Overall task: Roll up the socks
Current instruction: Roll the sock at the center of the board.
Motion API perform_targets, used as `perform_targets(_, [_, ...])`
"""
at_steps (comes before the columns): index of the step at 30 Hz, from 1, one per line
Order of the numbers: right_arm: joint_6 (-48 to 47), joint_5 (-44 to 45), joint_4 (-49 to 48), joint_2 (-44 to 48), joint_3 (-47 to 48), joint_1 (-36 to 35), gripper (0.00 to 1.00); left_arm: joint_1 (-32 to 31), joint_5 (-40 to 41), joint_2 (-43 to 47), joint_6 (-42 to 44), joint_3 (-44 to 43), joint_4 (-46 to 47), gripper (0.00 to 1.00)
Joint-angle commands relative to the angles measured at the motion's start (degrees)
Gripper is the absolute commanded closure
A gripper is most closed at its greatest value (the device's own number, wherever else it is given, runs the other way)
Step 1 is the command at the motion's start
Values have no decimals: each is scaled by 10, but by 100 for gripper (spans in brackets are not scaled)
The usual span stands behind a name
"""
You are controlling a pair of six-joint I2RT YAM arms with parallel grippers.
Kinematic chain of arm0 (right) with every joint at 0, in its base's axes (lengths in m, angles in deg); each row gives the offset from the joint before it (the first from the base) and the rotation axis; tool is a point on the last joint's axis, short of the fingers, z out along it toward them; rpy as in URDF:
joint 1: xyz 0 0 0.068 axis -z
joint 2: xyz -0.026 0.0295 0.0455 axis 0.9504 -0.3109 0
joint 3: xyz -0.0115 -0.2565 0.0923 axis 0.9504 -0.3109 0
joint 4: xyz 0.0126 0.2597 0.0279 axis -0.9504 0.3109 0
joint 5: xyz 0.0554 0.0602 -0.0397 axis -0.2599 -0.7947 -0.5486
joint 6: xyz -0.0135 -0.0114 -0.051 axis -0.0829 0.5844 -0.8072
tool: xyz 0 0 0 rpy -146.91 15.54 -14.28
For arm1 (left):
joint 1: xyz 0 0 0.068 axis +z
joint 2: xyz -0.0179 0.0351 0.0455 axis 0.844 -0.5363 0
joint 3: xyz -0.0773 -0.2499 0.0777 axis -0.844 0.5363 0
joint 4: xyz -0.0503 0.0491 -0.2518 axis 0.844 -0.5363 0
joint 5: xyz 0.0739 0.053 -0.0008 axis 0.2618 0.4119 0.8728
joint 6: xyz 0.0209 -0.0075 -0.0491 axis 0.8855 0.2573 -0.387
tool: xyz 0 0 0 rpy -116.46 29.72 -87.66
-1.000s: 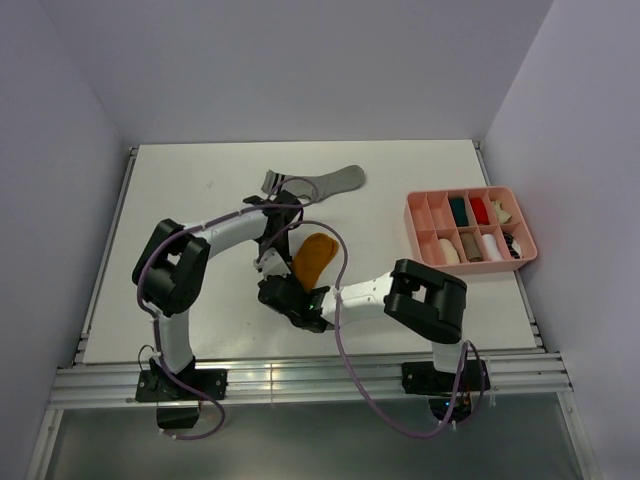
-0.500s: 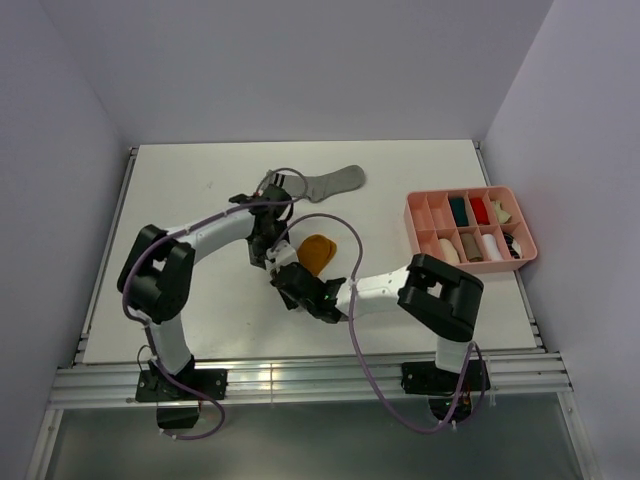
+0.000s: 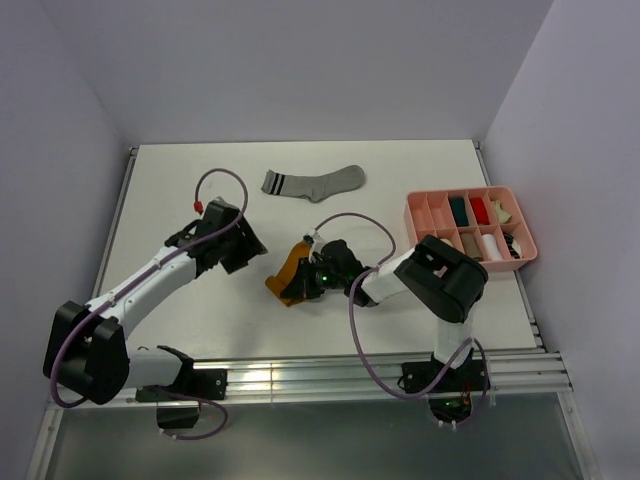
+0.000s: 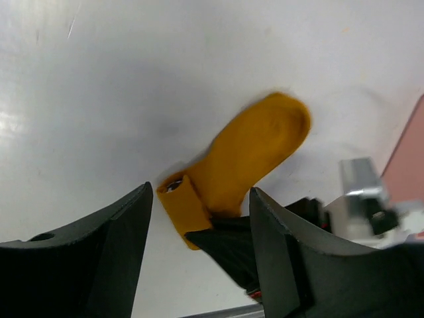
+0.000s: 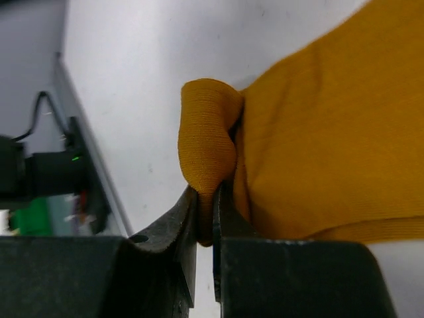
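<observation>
Two socks lie out on the white counter (image 3: 170, 190). The mustard-orange fabric sock (image 3: 288, 275) sits near the middle, slightly towards the near edge. The grey sock with dark cuff stripes (image 3: 315, 182) is stretched flat, well apart from it towards the far side. The right gripper (image 3: 300, 283) reaches in from the right and has its jaws clenched on the mustard-orange fabric sock (image 5: 318, 126). In the right wrist view the right gripper (image 5: 207, 202) pinches a folded-over lip of the fabric, with only a thin sliver of cloth between the two dark fingers (image 5: 165, 232). The rest of the sock spreads away to the right. The left gripper (image 3: 248, 243) hovers to the left of that sock, near it but not touching, with its jaws released and spread wide around nothing. In the left wrist view the left gripper (image 4: 199, 199) frames the sock (image 4: 248, 156) beyond its fingertips (image 4: 136, 205). The toe end points up and to the right, and the folded edge is nearest the camera. Against the right side of the counter stands a pink plastic divided tray (image 3: 470, 192) with small rolled bundles (image 3: 480, 245) in its compartments.
</observation>
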Motion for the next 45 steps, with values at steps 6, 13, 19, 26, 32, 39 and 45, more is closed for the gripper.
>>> perform_targets(6, [156,-172,-198,-83,-49,53,100,-41,-65,47,-100,142,120,35])
perform_targets(13, [168,-183,-191,-105,-43,63,100,-70,-72,5,-137,171,143,38])
perform_targets(19, [171,-183,-179,-114,-39,63,100,-76,-48,-30,-140,169,138,44])
perform_targets(26, [164,-176,-155,-109,-33,64,100,-77,-34,-58,-146,179,120,58])
perform_targets(32, [116,-154,-91,-68,-24,63,93,-76,0,-106,-108,150,77,85])
perform_targets(39, [-32,-40,65,48,1,45,63,-72,42,-202,34,44,6,99])
perform_targets(45, [-197,189,213,145,48,-25,48,-66,48,-284,147,-61,-27,99])
